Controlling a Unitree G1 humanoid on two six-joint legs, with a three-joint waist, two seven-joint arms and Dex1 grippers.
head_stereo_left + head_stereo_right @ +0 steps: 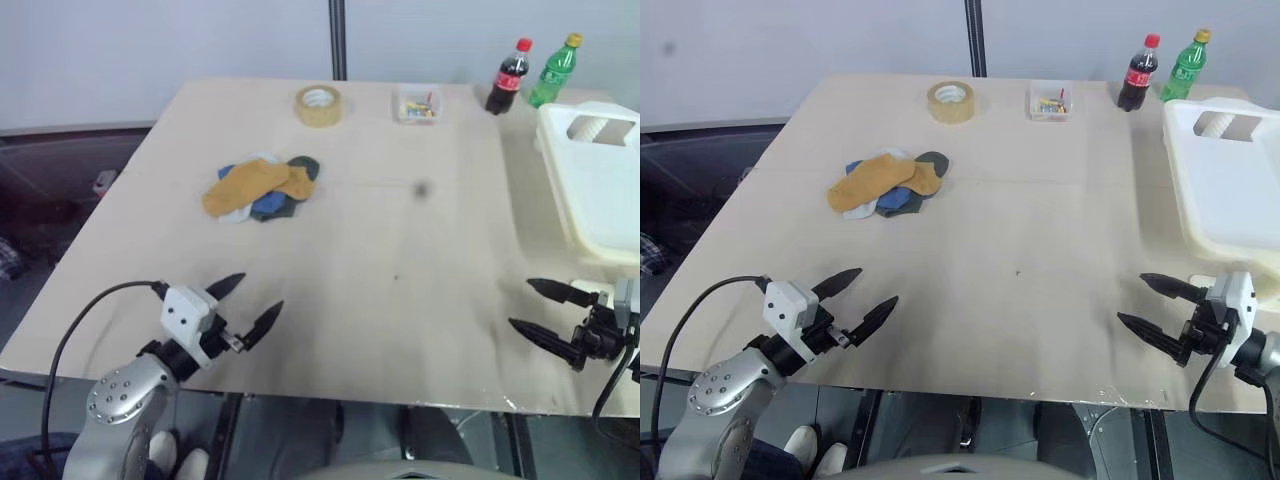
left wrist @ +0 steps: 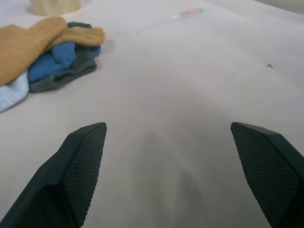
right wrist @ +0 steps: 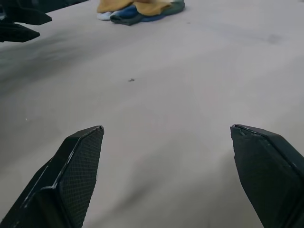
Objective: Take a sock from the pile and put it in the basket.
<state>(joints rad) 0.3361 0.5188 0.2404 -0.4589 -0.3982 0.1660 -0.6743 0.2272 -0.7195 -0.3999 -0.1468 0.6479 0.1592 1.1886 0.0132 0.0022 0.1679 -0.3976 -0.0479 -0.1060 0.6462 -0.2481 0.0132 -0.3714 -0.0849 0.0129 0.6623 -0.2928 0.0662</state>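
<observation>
A flat pile (image 1: pixel 262 187) of socks lies on the table's far left half, a mustard-yellow one on top of blue, dark green and white ones (image 2: pixel 45 54). The cream-white basket (image 1: pixel 600 190) stands at the table's right edge. My left gripper (image 1: pixel 250 305) hovers open over the near left corner, well short of the pile, with nothing between its fingers. Low at the near right, in front of the basket, my right gripper (image 1: pixel 535 310) is open and empty too.
At the table's far edge sit a roll of tape (image 1: pixel 318 105), a small clear box (image 1: pixel 417 103) of coloured bits, a cola bottle (image 1: pixel 509 77) and a green bottle (image 1: pixel 553 70). The wooden table (image 1: pixel 400 260) ends just below both grippers.
</observation>
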